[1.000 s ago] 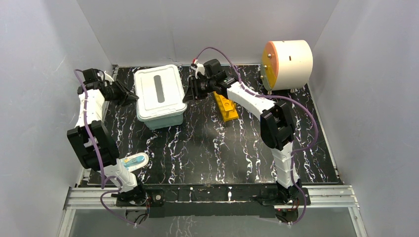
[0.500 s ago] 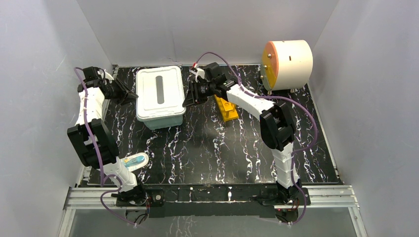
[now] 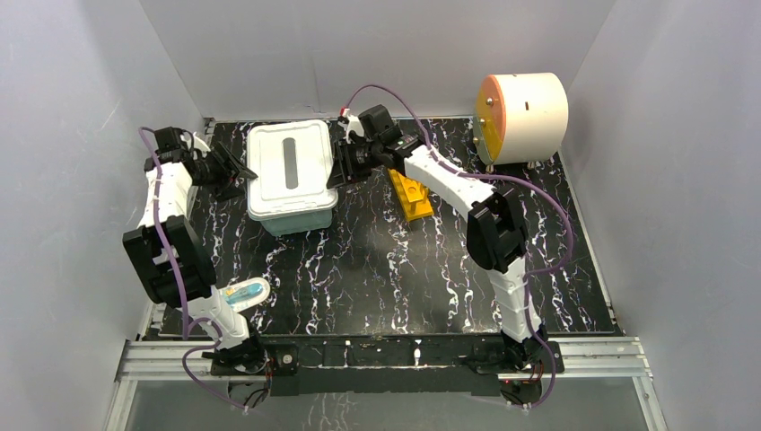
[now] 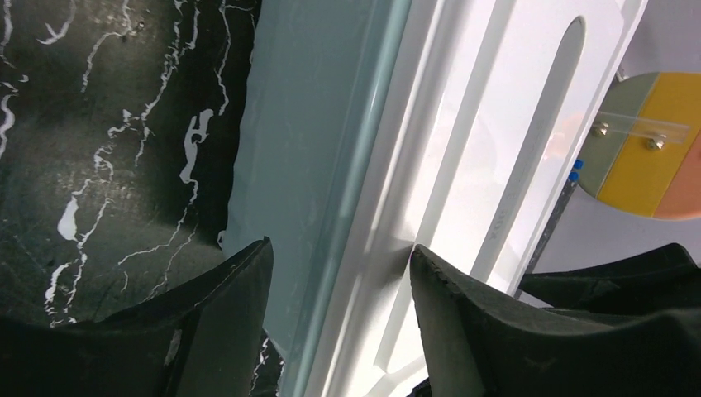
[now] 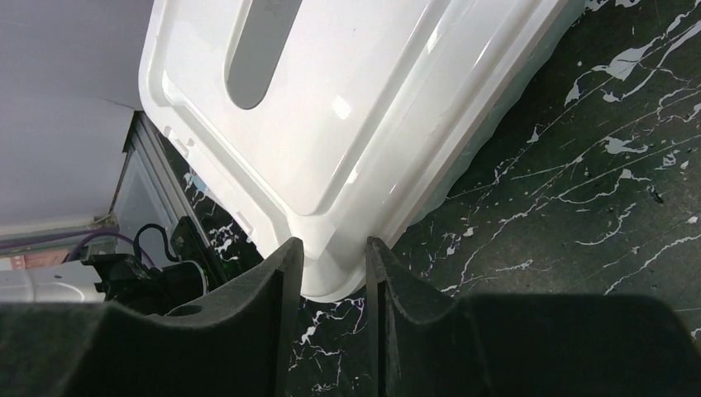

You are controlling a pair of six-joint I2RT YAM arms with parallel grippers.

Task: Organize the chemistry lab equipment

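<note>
My left end effector point(image 4: 339, 250) stands open, astride the left edge of the white lid point(image 4: 471, 149), holding nothing. My right end effector point(image 5: 331, 241) flanks the lid's corner lip closely; whether it grips, I cannot tell. I judge I am working the lid of the bin point(image 3: 292, 214); next, both sides need firm, level holds. The yellow rack point(image 3: 410, 196) lies on the counter point(image 3: 386, 269) just right of the bin.
</note>
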